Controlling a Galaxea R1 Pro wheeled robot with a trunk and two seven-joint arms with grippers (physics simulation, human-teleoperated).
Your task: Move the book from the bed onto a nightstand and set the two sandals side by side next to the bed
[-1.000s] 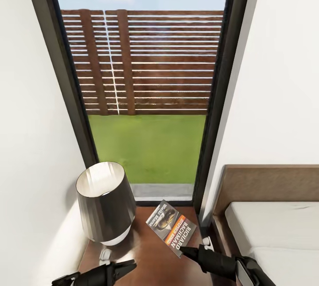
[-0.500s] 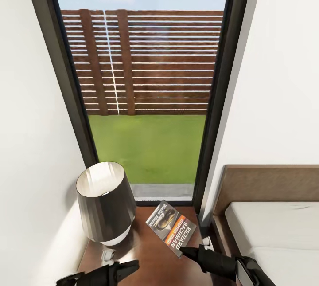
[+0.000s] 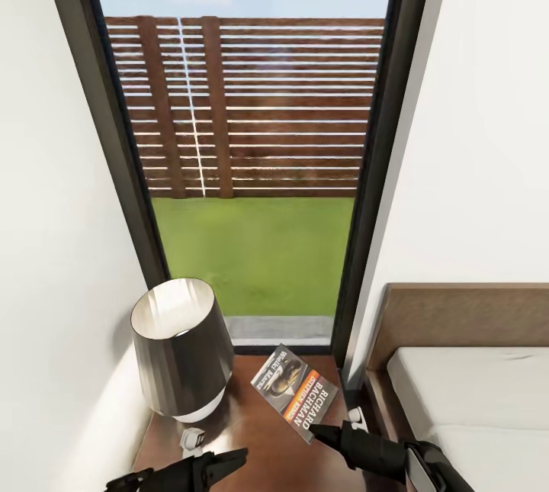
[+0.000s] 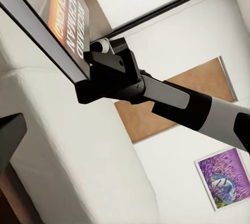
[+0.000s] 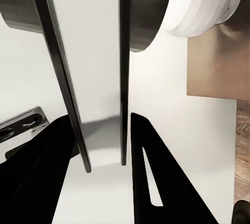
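Right claw (image 3: 319, 431) grasping the book (image 3: 294, 391) by its edge over the nightstand (image 3: 259, 438) worktop (lamp (image 3: 181, 351) beside); left claw (image 3: 229, 460) state unclear.

The book (image 3: 296, 390), dark-covered with an orange band, is tilted above the glossy brown nightstand (image 3: 259, 446), beside the white bed (image 3: 473, 393).

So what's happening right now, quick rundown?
Right gripper shut on book, book over nightstand. Left gripper low beside it, state unclear. Lamp close by book.
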